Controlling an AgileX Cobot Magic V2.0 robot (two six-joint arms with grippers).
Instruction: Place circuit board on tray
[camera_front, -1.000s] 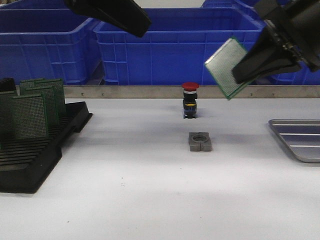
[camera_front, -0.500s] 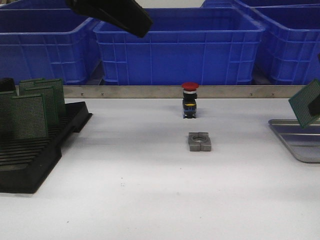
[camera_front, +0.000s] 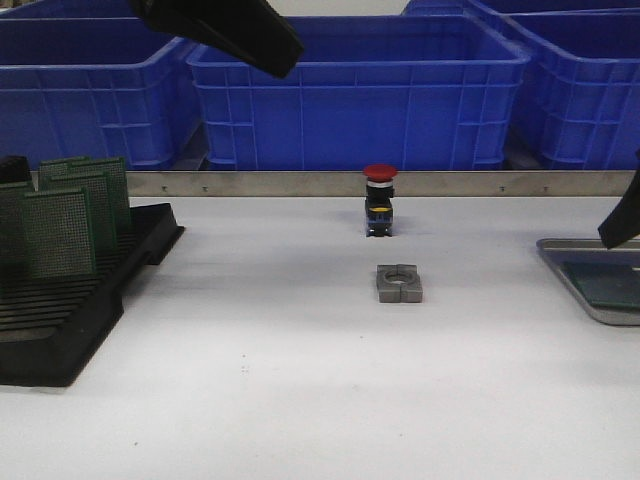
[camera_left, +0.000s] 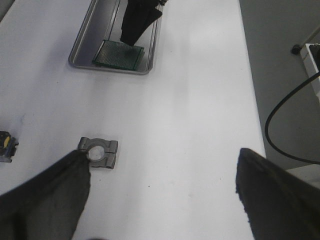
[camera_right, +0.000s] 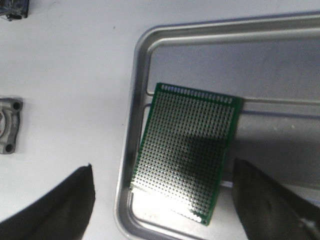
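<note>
A green perforated circuit board (camera_right: 187, 150) lies flat in the silvery metal tray (camera_right: 131, 150), near its corner. It also shows in the front view (camera_front: 610, 284) in the tray (camera_front: 575, 290) at the right edge, and in the left wrist view (camera_left: 118, 54) in the tray (camera_left: 82, 47). My right gripper (camera_right: 160, 200) is open just above the board, its fingers (camera_front: 622, 220) apart on either side and touching nothing. My left gripper (camera_left: 162, 190) is open and empty, held high over the table (camera_front: 240, 35).
A grey metal clamp block (camera_front: 400, 283) sits mid-table, with a red-capped push button (camera_front: 380, 200) behind it. A black slotted rack (camera_front: 70, 290) with several upright green boards stands at the left. Blue crates (camera_front: 350, 90) line the back.
My right gripper came down from high at the right with the board, lowered it over the tray, and has let go; the board now lies flat in the tray. The left arm stayed still.
</note>
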